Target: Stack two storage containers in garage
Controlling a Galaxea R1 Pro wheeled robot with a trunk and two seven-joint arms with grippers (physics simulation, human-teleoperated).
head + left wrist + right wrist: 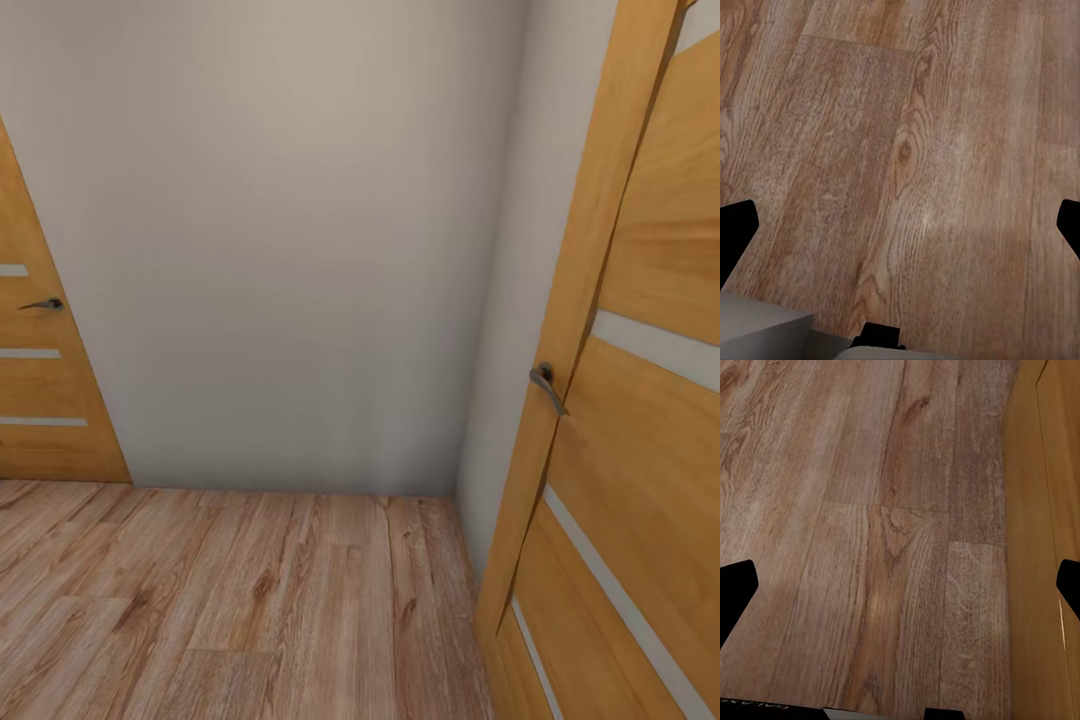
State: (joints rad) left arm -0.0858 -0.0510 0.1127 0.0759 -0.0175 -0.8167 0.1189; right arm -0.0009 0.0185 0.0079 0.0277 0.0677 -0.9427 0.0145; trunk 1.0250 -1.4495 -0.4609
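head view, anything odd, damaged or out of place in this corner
Nothing stands out. The right door stands closed, in line with the beige wall; the left door looks flush with the wall. The wood plank floor shows no spills or damage. Both hands hang open over bare planks.

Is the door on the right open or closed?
Closed. The right door sits flush with the wall, its face and handle facing the room.
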